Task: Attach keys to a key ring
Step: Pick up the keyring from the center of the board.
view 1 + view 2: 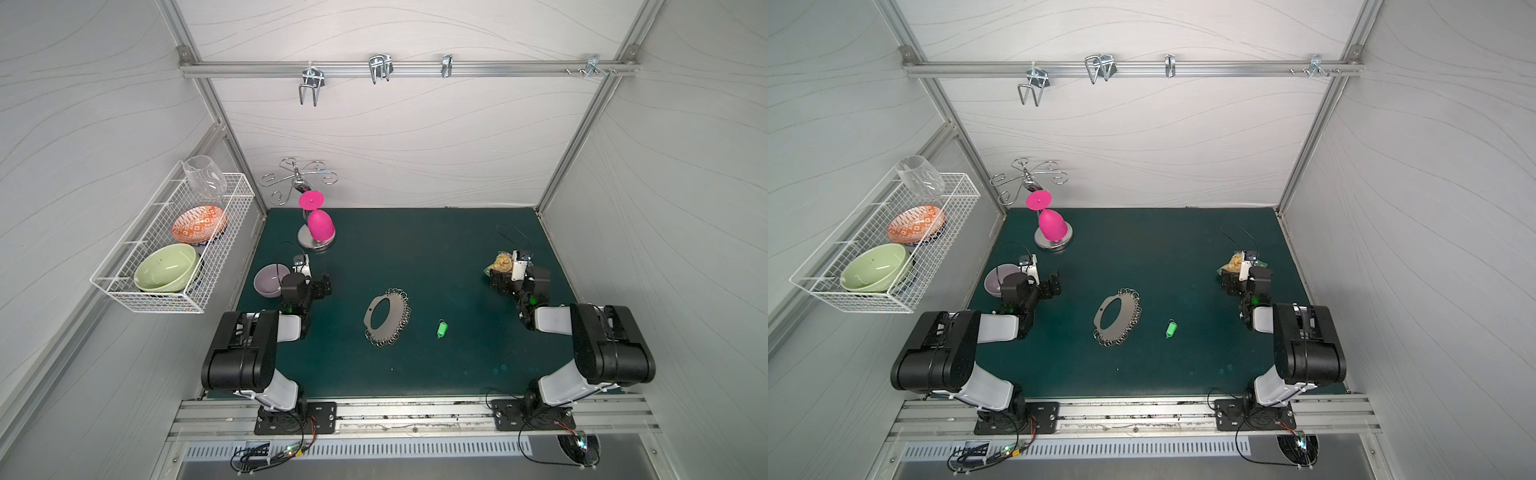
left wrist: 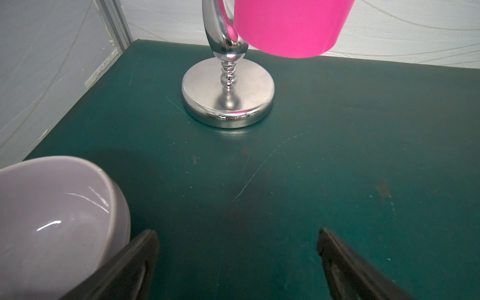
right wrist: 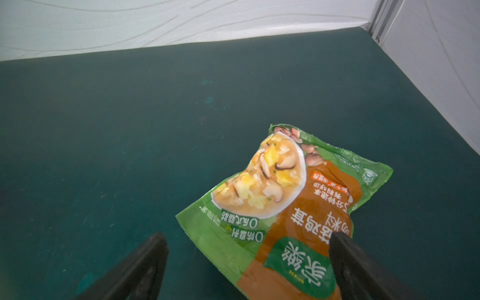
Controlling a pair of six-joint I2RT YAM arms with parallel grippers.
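Left gripper point(image 2: 236, 233) and right gripper point(image 3: 248, 236) gape empty, well apart from the key point(image 1: 441, 329) lying near the ring point(image 1: 386, 318) (not touching); pinched off-centre, the small key could skid away.

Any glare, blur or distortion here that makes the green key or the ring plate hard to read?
Both top views: wide-angle bowing at the edges, even light, key and key ring small but clear. Left wrist view: glare on the chrome stand base and purple bowl. Right wrist view: packet sharp.
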